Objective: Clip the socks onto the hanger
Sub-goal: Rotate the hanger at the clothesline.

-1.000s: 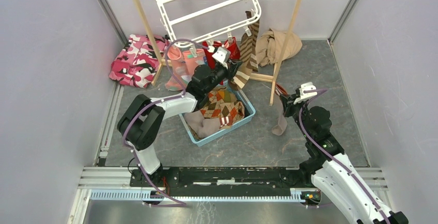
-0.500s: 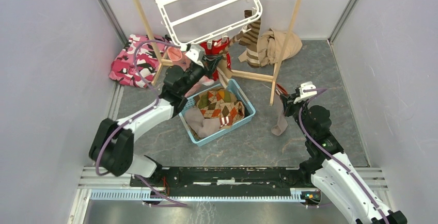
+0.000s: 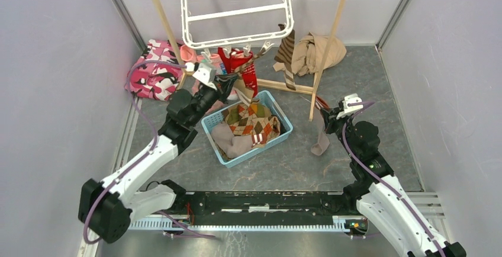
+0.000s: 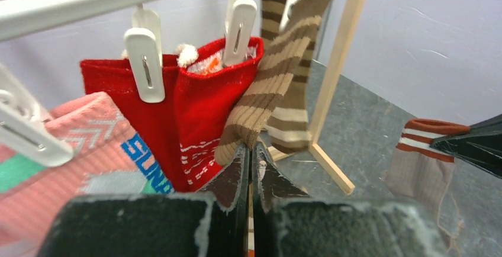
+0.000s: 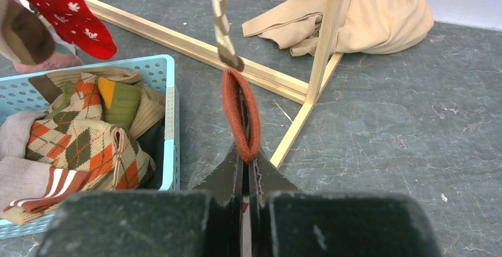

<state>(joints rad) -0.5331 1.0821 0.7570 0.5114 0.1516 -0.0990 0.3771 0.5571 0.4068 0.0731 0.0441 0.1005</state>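
Note:
The white hanger [image 3: 237,9] hangs at the back, its clips [image 4: 144,60] holding red socks [image 4: 198,112] and a pink sock [image 4: 71,144]. My left gripper [image 3: 228,82] is shut on the toe end of a brown-striped sock [image 4: 278,73], which stretches up to a clip at the hanger's right end. My right gripper [image 3: 327,113] is shut on the orange cuff [image 5: 240,112] of a taupe sock [image 3: 321,141] that dangles to the floor. An argyle sock [image 3: 254,121] and others lie in the blue basket [image 3: 280,109].
A wooden pole rack [image 3: 328,44] stands around the hanger, with its base rails on the floor [image 5: 195,47]. A beige cloth [image 3: 317,52] lies at the back right and a pink camouflage garment [image 3: 154,70] at the back left. Walls close both sides.
My left arm has swung left and up, pulling the brown-striped sock's end leftward. The hanger has turned and swung with it. The right arm has not moved.

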